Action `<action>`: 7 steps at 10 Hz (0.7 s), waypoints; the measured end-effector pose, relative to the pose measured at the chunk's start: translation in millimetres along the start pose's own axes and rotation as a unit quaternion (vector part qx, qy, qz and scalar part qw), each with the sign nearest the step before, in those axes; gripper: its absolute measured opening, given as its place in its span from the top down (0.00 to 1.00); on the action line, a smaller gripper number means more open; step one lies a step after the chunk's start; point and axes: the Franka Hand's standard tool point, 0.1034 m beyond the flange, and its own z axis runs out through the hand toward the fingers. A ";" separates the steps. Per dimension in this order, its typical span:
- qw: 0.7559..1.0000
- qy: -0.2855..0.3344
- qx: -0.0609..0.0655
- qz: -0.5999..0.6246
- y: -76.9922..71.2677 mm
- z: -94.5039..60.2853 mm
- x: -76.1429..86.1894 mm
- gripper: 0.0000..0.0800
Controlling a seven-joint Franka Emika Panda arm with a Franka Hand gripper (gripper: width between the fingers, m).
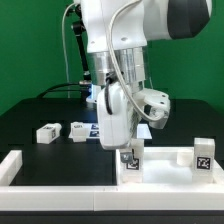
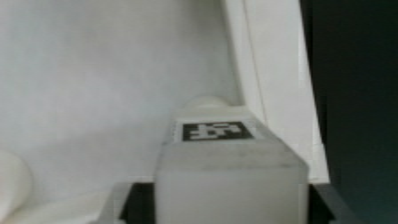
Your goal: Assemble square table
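Black worktop (image 1: 30,115) spreading beneath and all around the jaws. Bulky white robot arm (image 1: 125,60) reaching straight down onto it at the middle of the exterior view.

Long white bars forming a low fence (image 1: 70,178), running across in front of the jaws, on the camera's side.

White plastic square tabletop with raised rim (image 2: 89,90) lying flat directly under the jaws, its raised rim passing just beside the held part.

Jaws narrow, clamped from both flanks on a small white block leg (image 1: 131,163). Leg held upright, with a black-and-white tag (image 2: 217,130) on the face toward the wrist camera. Lower end close to the tabletop near the rim; touching or not, cannot tell.

Second tagged white block (image 1: 204,155) standing upright well to the exterior view's right of the jaws; seated in a socket or merely resting, cannot tell.

Two loose white block legs, one (image 1: 47,131) farther out and one (image 1: 78,128) closer in, lying on the worktop well to the exterior view's left of the jaws, near each other but apart.
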 end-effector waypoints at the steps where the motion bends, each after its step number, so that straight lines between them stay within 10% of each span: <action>1: 1.000 0.000 0.000 0.006 0.0 0.1 0.5 0.62; 2: 1.000 0.001 -0.001 0.001 0.4 0.9 0.5 0.62; 4: 1.000 0.001 0.000 -0.030 0.6 1.1 -0.5 0.23; 7: 0.974 0.023 -0.002 -0.225 11.9 1.2 -22.6 0.19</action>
